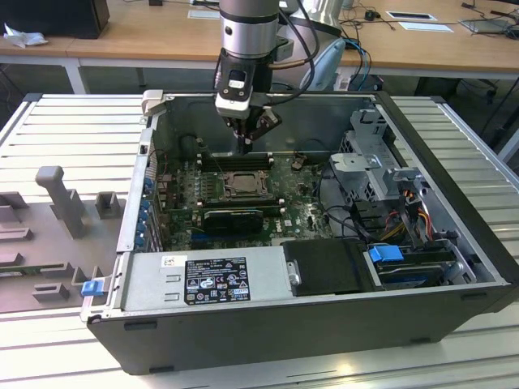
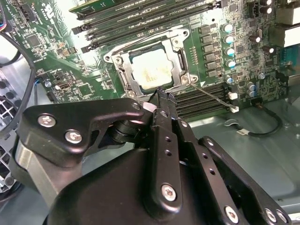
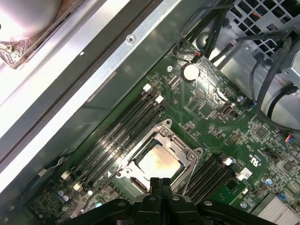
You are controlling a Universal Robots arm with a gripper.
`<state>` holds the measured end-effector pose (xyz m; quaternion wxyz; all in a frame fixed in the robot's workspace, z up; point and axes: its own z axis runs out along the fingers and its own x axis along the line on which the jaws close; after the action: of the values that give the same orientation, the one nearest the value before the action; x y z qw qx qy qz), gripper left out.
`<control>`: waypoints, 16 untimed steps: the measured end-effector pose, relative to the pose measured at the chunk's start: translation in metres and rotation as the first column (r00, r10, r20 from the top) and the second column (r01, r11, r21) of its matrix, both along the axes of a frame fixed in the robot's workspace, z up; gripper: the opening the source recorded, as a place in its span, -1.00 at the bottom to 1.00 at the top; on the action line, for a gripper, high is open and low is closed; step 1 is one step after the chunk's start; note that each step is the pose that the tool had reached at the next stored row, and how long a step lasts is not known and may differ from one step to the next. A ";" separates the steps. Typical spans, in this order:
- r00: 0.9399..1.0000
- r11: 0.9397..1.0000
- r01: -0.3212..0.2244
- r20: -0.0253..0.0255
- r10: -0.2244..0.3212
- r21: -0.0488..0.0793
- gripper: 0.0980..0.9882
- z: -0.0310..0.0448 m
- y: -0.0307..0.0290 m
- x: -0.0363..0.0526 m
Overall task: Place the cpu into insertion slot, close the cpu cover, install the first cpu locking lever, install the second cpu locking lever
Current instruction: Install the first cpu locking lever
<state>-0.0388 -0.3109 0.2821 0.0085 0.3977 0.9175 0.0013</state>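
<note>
The cpu (image 2: 151,69) (image 3: 157,161), pale and silvery, lies flat in the insertion slot (image 1: 240,183) on the motherboard. The cpu cover (image 2: 182,60) (image 3: 177,143) lies down around it as a metal frame. A thin wire locking lever (image 2: 212,96) (image 3: 191,169) sticks out from one socket corner across the memory slots. My gripper (image 1: 246,144) (image 2: 162,95) (image 3: 161,182) hangs just above the socket's edge, shut, with its black fingertips pressed together and nothing visible between them.
The board sits in an open computer case (image 1: 454,162) with tall walls. Black memory slots (image 2: 140,21) (image 3: 117,136) run along both sides of the socket. Cables and a drive cage (image 1: 381,174) are at the exterior view's right, and a power supply (image 1: 215,275) lies along the front.
</note>
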 end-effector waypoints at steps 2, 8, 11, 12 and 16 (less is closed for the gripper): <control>1.000 1.000 -0.008 0.000 0.008 0.000 -0.98 0.0000 0.0000 0.0000; 1.000 1.000 -0.029 0.000 0.029 0.000 -0.98 0.0000 0.0000 0.0000; 0.999 0.999 -0.038 0.000 0.038 0.000 -0.98 0.0000 0.0000 0.0000; 0.999 0.999 -0.043 0.000 0.043 0.000 -0.98 0.0000 0.0000 0.0000; 0.998 0.998 -0.057 0.000 0.057 0.000 -0.98 0.0000 0.0000 0.0000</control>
<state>-0.0388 -0.3109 0.2821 0.0085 0.3716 0.9284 0.0015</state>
